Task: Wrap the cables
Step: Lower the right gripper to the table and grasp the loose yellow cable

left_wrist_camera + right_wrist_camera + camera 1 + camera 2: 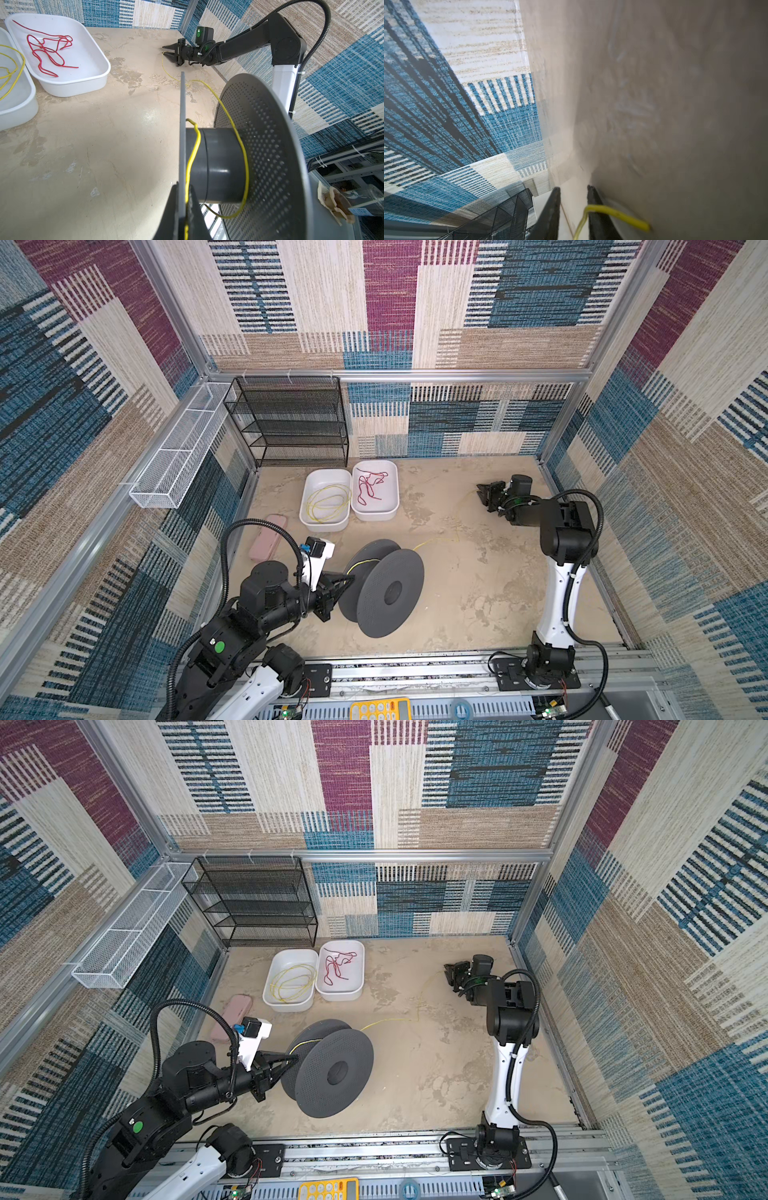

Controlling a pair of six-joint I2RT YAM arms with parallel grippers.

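A dark grey spool (382,589) (328,1069) is held above the beige floor. My left gripper (349,578) (295,1057) (184,185) is shut on the rim of its near flange, with a yellow cable (194,149) pinched against it. That cable loops loosely round the hub (220,166) and trails over the floor (434,541) (390,1021) to my right gripper (482,491) (449,971) (166,51) (574,187) at the back right. The right jaws stand narrowly apart, and the cable end (612,211) passes between them, bent over one finger (596,207). More yellow cable (328,502) lies coiled in a white tub (309,485).
A second white tub (390,472) holds a red cord (372,485). A black mesh shelf (291,423) stands at the back left, a white wire basket (183,448) hangs on the left wall, and a pink case (268,537) lies below it. A yellow calculator (380,709) sits at the front rail.
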